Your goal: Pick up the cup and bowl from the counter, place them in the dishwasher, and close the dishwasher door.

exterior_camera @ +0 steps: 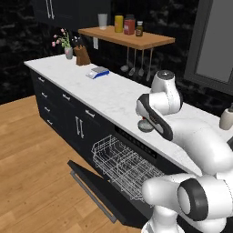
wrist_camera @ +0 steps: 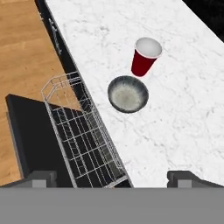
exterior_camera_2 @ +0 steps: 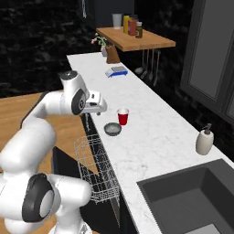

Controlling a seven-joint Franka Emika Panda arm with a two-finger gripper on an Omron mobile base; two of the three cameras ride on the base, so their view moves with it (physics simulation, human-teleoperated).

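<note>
The red cup (wrist_camera: 145, 57) stands upright on the white counter (wrist_camera: 183, 109), and the grey speckled bowl (wrist_camera: 127, 93) sits just beside it, nearer the counter's front edge. In the right base view the cup (exterior_camera_2: 123, 116) and bowl (exterior_camera_2: 112, 129) lie right of my gripper (exterior_camera_2: 99, 107). My gripper (wrist_camera: 112, 179) hovers open above the counter edge, with nothing between its fingertips (wrist_camera: 41, 178). The dishwasher door (exterior_camera: 93, 189) is dropped open and the white wire rack (exterior_camera: 123, 166) is pulled out. In the left base view my arm hides the cup.
A beige soap bottle (exterior_camera_2: 204, 140) stands by the sink (exterior_camera_2: 192, 192) at the right. Further along the counter are a small scale (exterior_camera: 98, 72), a knife block (exterior_camera: 82, 55) and a flower vase (exterior_camera: 68, 52). A wooden shelf (exterior_camera: 127, 37) with jars hangs above.
</note>
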